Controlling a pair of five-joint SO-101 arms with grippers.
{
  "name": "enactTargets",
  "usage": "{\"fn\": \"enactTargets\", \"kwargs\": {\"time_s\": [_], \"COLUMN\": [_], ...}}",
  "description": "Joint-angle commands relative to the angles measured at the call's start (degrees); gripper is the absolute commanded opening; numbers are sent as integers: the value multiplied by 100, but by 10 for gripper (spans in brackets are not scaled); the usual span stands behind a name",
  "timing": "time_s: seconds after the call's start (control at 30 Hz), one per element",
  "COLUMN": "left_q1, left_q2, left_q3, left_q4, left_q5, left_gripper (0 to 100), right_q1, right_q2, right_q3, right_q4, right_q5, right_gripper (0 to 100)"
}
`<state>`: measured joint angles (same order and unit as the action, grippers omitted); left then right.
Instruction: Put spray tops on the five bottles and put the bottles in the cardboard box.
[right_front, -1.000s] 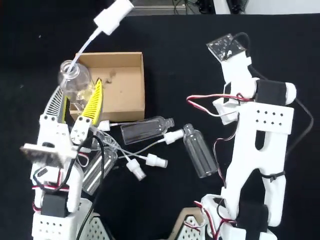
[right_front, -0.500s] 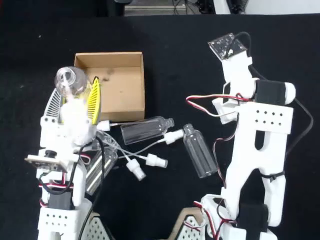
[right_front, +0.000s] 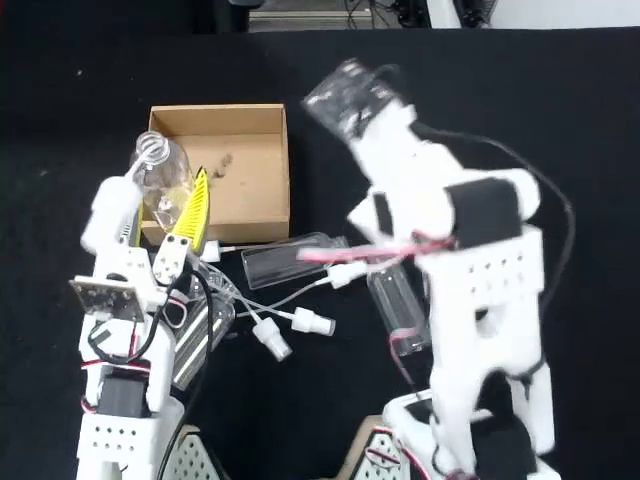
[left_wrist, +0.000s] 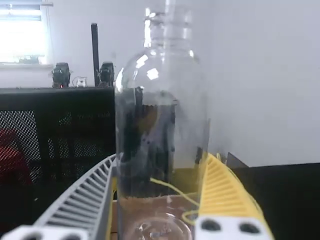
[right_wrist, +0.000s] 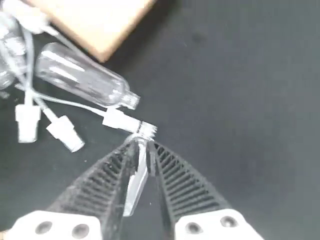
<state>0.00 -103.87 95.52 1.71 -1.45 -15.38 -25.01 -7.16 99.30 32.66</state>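
Left hand (left_wrist: 161, 159) clamped on bottle (left_wrist: 160, 90) | clear, upright, threaded neck open

Both arms are white printed shells joined by black servo blocks. The left arm (right_front: 120, 265), at the cardboard box's (right_front: 250, 190) near corner, carries looped red, black and white cables. Its end effector (left_wrist: 162, 160) has one yellow ribbed finger and one pale grey, with round holes at the roots. The right arm (right_front: 480, 280), farther from the box, trails red and black cables. Its end effector (right_wrist: 142, 147) has two black ribbed fingers on white bases.
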Motion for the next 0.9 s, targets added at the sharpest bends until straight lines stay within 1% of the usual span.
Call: {"fn": "enactTargets", "kwargs": {"time_s": [0.0, 0.23, 0.43, 0.5, 0.63, 0.73, 0.87], "left_q1": [4, 13, 13, 13, 215, 338, 330], "left_q2": [-79, -70, -70, -70, -70, -70, -70], "left_q3": [189, 180, 180, 180, 180, 180, 180], "left_q4": [79, 589, 686, 879, 1116, 1160, 1160], "left_q5": [70, 70, 79, 79, 79, 79, 79], "left_gripper": [30, 30, 30, 30, 30, 30, 30], "right_q1": [-695, -2743, -3991, -4202, -4264, -4308, -4686], "right_q2": [-831, -1710, -1807, -1807, -1798, -1789, -1824], "right_q3": [-198, 207, 259, 259, 268, 347, 787], "right_q4": [176, 141, -501, -949, -1785, -2180, -2655], "right_q5": [149, 105, 44, -229, -782, -976, -1055], "right_gripper": [11, 11, 11, 11, 11, 11, 11]}}
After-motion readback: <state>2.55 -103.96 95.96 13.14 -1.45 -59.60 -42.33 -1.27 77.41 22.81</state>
